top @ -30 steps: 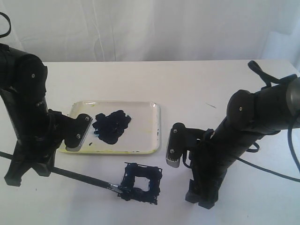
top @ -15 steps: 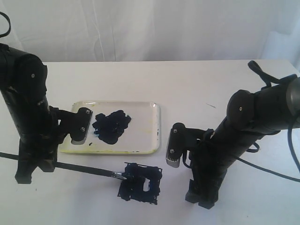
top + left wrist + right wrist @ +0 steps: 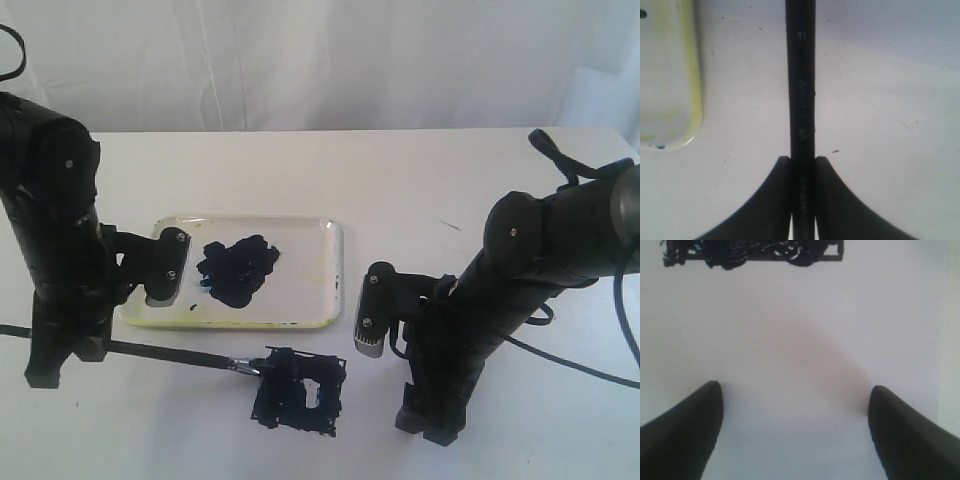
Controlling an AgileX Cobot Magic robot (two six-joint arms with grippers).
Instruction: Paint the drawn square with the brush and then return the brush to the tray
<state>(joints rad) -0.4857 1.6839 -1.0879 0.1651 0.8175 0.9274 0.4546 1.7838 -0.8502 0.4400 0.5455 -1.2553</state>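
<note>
The brush (image 3: 170, 355) lies nearly level over the table, and its silver ferrule and stained tip touch the near-left top corner of the drawn square (image 3: 285, 398). The square is mostly daubed black, with a small white patch left in its middle. My left gripper (image 3: 75, 345) is shut on the brush handle (image 3: 802, 90), with both fingers pressed against it (image 3: 803, 160). A corner of the tray (image 3: 670, 75) lies beside the handle. My right gripper (image 3: 795, 387) is open and holds nothing; it hovers over bare table to the right of the square (image 3: 755, 252).
The yellowish tray (image 3: 320, 270) sits behind the square with a black paint blot (image 3: 235, 268) in its middle. The right arm (image 3: 500, 290) stands right of the square. A black cable (image 3: 580, 365) trails off to the right. The white table's back edge meets a white curtain.
My left gripper has shifted slightly back toward the tray, drawing the brush tip from the square's front-left corner up to its back-left corner. More of the square's middle is black. The right arm is still.
</note>
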